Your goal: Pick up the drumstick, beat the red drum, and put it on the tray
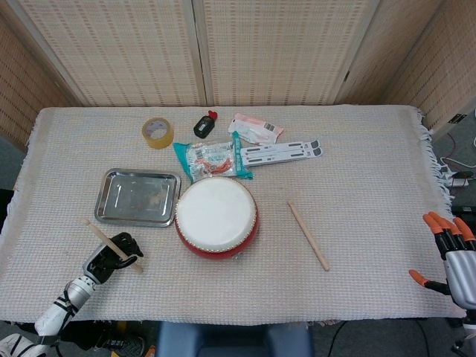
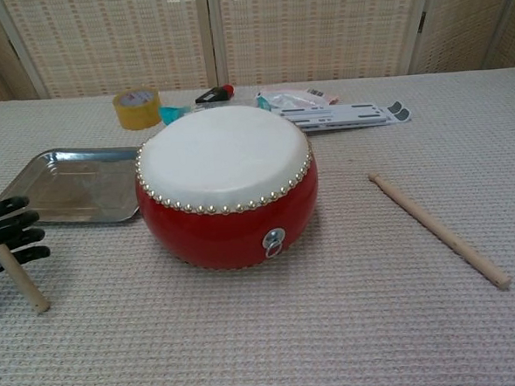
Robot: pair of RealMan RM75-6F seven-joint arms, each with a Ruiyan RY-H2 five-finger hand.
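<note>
The red drum (image 1: 216, 217) with a white skin sits mid-table, also central in the chest view (image 2: 226, 186). My left hand (image 1: 111, 253), black, grips a wooden drumstick (image 1: 100, 233) at the front left, just below the tray; in the chest view the left hand (image 2: 7, 236) holds the drumstick (image 2: 22, 282) tilted, tip near the cloth. A second drumstick (image 1: 308, 235) lies loose right of the drum (image 2: 438, 228). The steel tray (image 1: 138, 196) lies left of the drum (image 2: 73, 182). My right hand (image 1: 452, 249), orange-tipped, hangs open off the table's right edge.
At the back lie a tape roll (image 1: 158, 132), a small black bottle (image 1: 204, 124), a snack packet (image 1: 212, 159), a pink packet (image 1: 255, 128) and a white strip (image 1: 281, 152). Woven screens stand behind the table.
</note>
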